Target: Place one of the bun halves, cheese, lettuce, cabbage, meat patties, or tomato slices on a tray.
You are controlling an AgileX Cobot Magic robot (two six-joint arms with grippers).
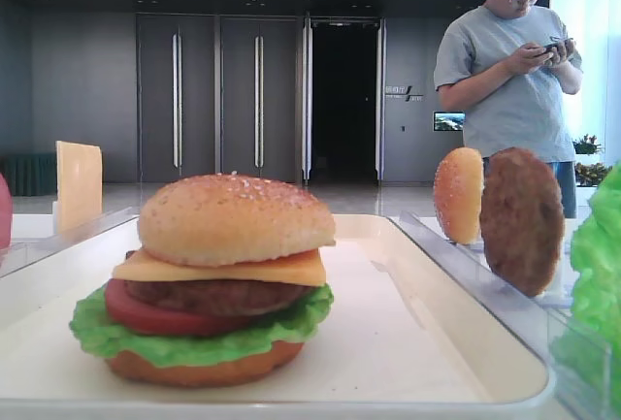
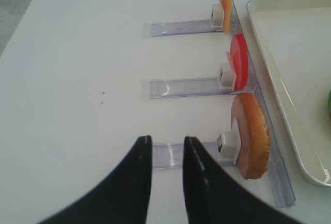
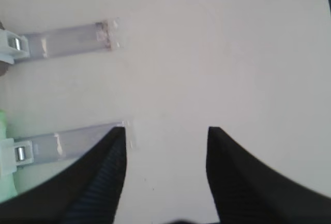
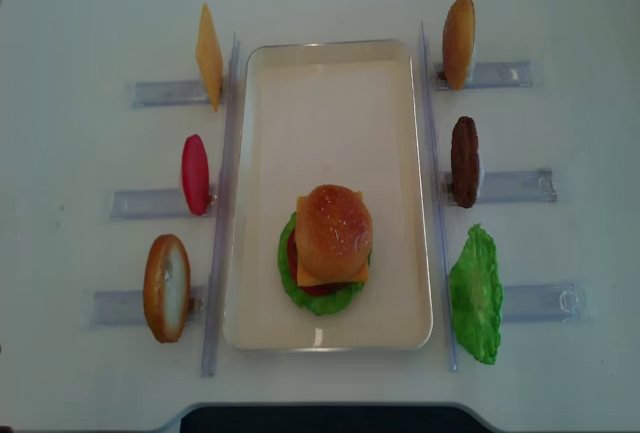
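On the cream tray (image 4: pixel 400 153) stands a stacked burger: a sesame bun half (image 4: pixel 334 230) over cheese (image 1: pixel 223 267), meat patty (image 1: pixel 218 296), tomato slice (image 1: pixel 146 313) and lettuce (image 4: pixel 300 288). On the left racks stand a cheese slice (image 4: pixel 208 56), a tomato slice (image 4: pixel 195 174) and a plain orange-brown bun piece (image 2: pixel 251 136). On the right racks are a sesame bun half (image 4: pixel 459 42), a meat patty (image 4: pixel 464 161) and lettuce (image 4: pixel 476 293). My left gripper (image 2: pixel 167 139) hovers left of the plain bun, narrowly open and empty. My right gripper (image 3: pixel 166 129) is open over bare table.
Clear plastic racks (image 4: pixel 220 203) line both long sides of the tray, with rail strips (image 3: pixel 67 40) reaching outward. A person (image 1: pixel 514 61) stands behind the table looking at a phone. The white table (image 2: pixel 77 79) stretches left of the left racks.
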